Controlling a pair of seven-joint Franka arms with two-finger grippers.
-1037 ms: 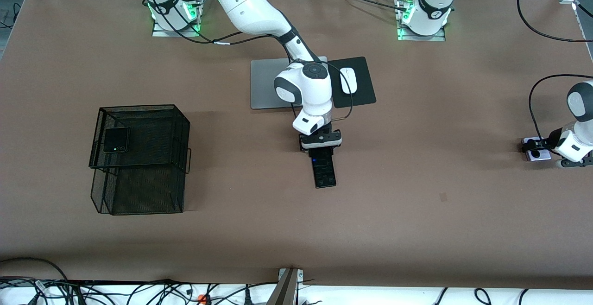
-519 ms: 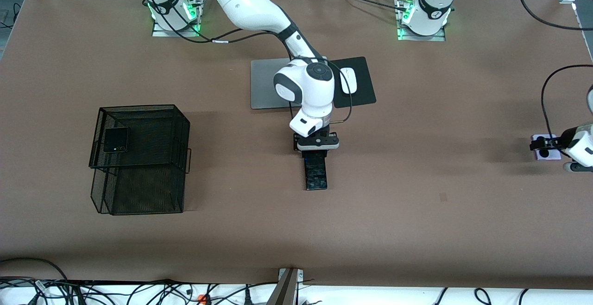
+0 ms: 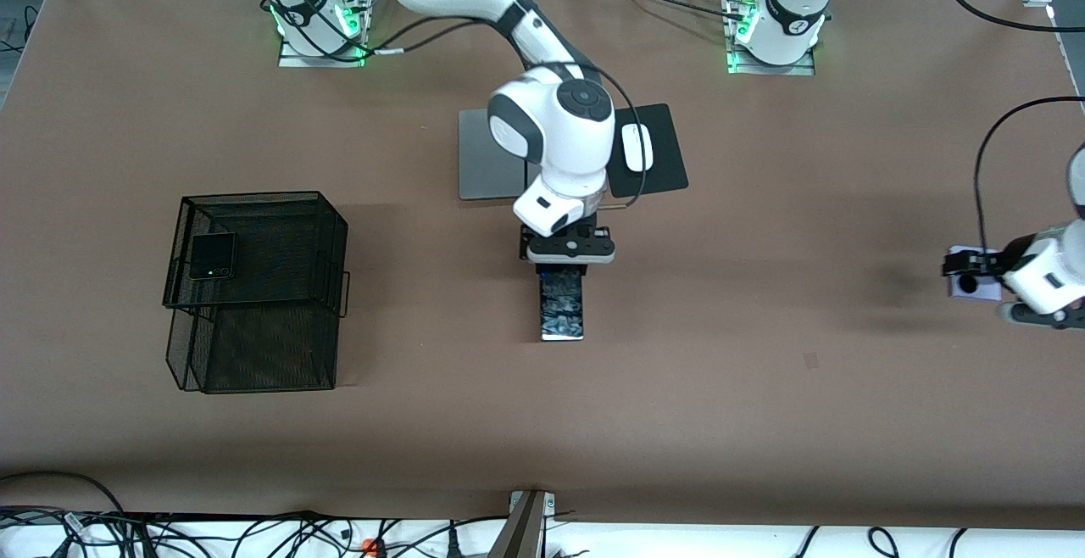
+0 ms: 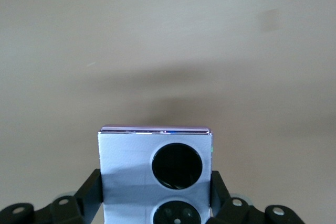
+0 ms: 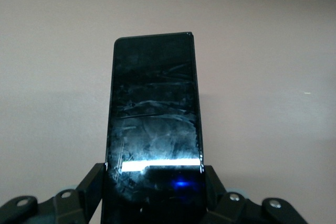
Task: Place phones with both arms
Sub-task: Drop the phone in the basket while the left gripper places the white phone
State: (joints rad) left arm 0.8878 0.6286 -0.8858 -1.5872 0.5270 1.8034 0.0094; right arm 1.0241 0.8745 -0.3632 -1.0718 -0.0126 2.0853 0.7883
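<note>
My right gripper (image 3: 563, 267) is shut on one end of the long thin black phone (image 3: 562, 308), held level above the middle of the table; in the right wrist view that slab (image 5: 154, 108) sticks out from between the gripper's two fingers (image 5: 92, 186). Near the left arm's end of the table, my left gripper (image 3: 968, 273) is shut on the small lavender phone (image 3: 963, 283), with both black circles showing in the left wrist view (image 4: 131, 158). The squarish black folded phone (image 3: 212, 255) lies on the black mesh basket (image 3: 280, 346).
A grey laptop (image 3: 485, 159) lies closed under the right arm's wrist. Beside it a white mouse (image 3: 637, 148) rests on a black pad (image 3: 666, 138). The mesh basket stands toward the right arm's end of the table. Cables trail from both arms.
The right arm has risen with the black slab and carried it a little toward the right arm's end. The left gripper has risen too, with the lavender phone.
</note>
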